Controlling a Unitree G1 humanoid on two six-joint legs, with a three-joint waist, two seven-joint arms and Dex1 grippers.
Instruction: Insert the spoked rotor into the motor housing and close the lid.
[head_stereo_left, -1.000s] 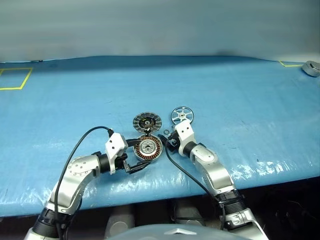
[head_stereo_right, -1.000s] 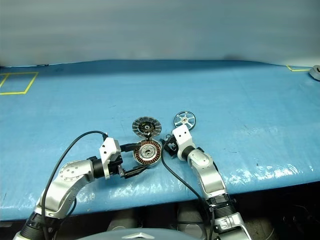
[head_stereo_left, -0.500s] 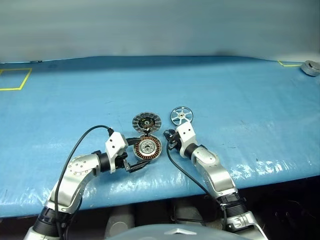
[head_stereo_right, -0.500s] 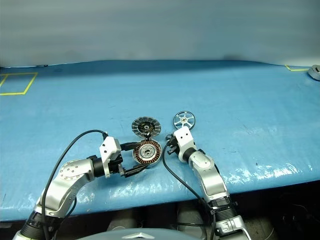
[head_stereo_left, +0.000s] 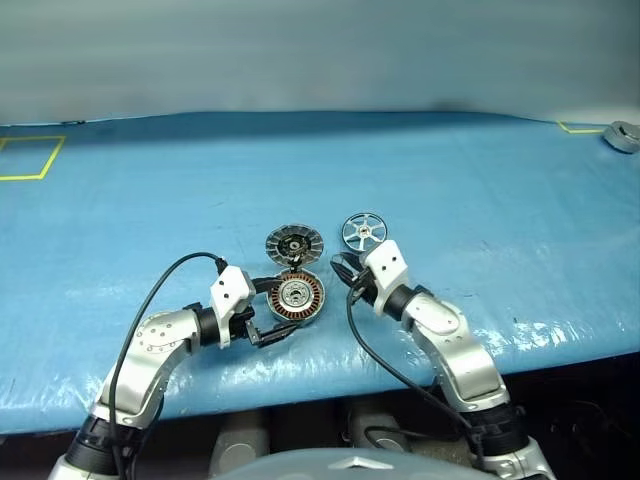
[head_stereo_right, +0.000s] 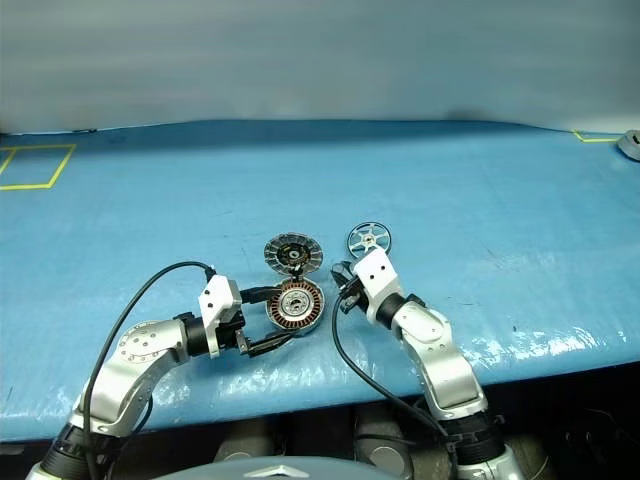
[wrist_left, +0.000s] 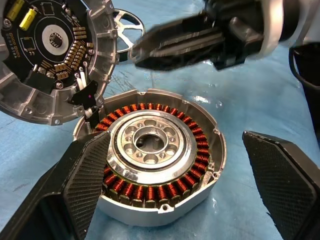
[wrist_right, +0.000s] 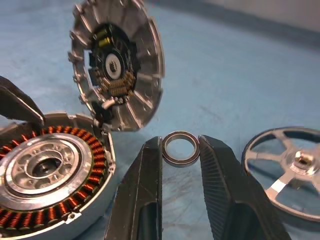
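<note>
Right pincer (wrist_right: 181, 150) clamped on a small dark ring (wrist_right: 180, 148), held upright between the two fingertips above the blue covering, between motor housing and spoked rotor. Left pincer (wrist_left: 175, 200) spread wide, one finger (wrist_left: 80, 185) against the rim of the motor housing (wrist_left: 150, 165), the other finger (wrist_left: 282, 180) standing clear on the far side.

Motor housing sitting flat on the desk (head_stereo_left: 450, 180), copper windings ringed around a silver centre, open on top. Lid (head_stereo_left: 293, 243) tilted up just behind it (ribbed face and circuit side showing toward the housing), lower edge meeting the housing rim. Spoked rotor (head_stereo_left: 363, 230) lying flat beside the lid, apart from both, near the right arm.

Desk wrapped in a blue, slightly wrinkled sheet, glossy at the front edge. Yellow tape (head_stereo_left: 30, 155) marking a square at the far left, another yellow corner at the far right, next to a small grey object (head_stereo_left: 622, 135) by the edge. Plain grey wall (head_stereo_left: 320, 50) behind.
</note>
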